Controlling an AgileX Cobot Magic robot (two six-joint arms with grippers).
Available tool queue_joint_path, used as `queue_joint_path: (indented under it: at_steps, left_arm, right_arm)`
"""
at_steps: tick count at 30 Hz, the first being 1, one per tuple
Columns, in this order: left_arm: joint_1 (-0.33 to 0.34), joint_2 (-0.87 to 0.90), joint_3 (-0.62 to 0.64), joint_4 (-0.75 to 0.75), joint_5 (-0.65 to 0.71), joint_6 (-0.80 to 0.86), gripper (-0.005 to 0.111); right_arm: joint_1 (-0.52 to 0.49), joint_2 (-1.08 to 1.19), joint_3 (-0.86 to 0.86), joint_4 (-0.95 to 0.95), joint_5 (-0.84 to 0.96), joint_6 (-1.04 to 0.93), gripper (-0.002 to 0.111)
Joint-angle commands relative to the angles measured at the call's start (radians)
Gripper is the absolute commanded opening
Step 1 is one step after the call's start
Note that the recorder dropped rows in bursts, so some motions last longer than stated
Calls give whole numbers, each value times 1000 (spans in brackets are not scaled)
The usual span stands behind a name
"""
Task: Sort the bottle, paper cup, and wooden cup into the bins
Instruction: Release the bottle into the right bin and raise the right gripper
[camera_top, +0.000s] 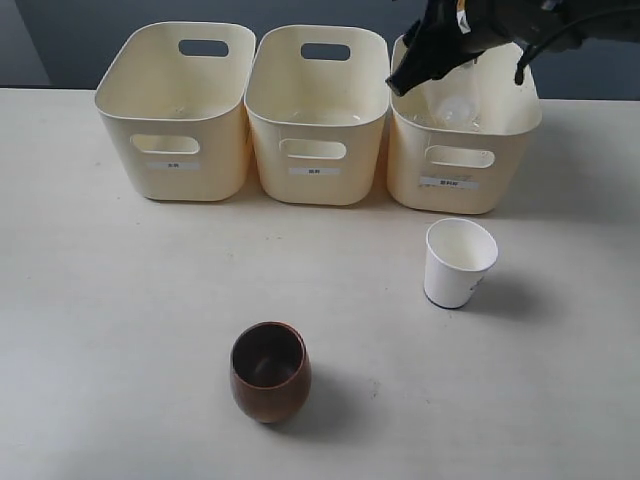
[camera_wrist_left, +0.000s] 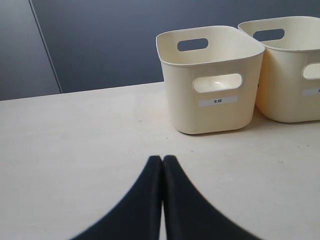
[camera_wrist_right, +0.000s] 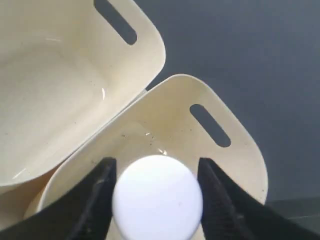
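1. Where the wooden cup stands nearest the exterior camera, it is upright and apart from everything, rounded, dark reddish-brown with a dark inside; bare surface lies all round it.
2. Beyond the wooden cup and to its right stands the paper cup, white, tapered, upright, mouth open, with a small blue mark low on its side that is too small to read.
3. Farther from the wooden cup, three cream bins sit in a row, sides touching or nearly so: the left bin, the middle bin, the right bin. Each has oval handle holes and a small front label, illegible in the exterior view.
4. The paper cup stands just in front of the right bin, with a clear gap between them.
5. Over the right bin's back left corner, the right claw is clamped on the bottle: its fingers press both sides of the white cap. The cap hides the clear body in the right wrist view, and the arm is cut off by the exterior frame.
6. The left claw has its tips pressed together, empty, low over the surface short of the left bin; it is outside the exterior view.
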Motion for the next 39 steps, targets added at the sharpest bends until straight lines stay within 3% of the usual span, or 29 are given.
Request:
queue_joint_path:
  at_steps: [1,16,22,29,35,39]
  left_arm:
    - [-4,-5,1,2,0,-4,0]
    - [-4,-5,1,2,0,-4,0]
    - [-4,-5,1,2,0,-4,0]
    - [-4,-5,1,2,0,-4,0]
    - [-4,-5,1,2,0,-4,0]
    - [-4,-5,1,2,0,-4,0]
  right_arm:
    - [-9,89,-46,-13,5,3,-1]
    - [-9,188,-85,9,16,3,0]
    - [-9,188,-85,130,3,-93,18]
    - [-9,188,-85,157,-1,-106,19]
    - [-9,188,-85,194,-1,-120,35]
    - [-9,188,-85,196,1,-120,35]
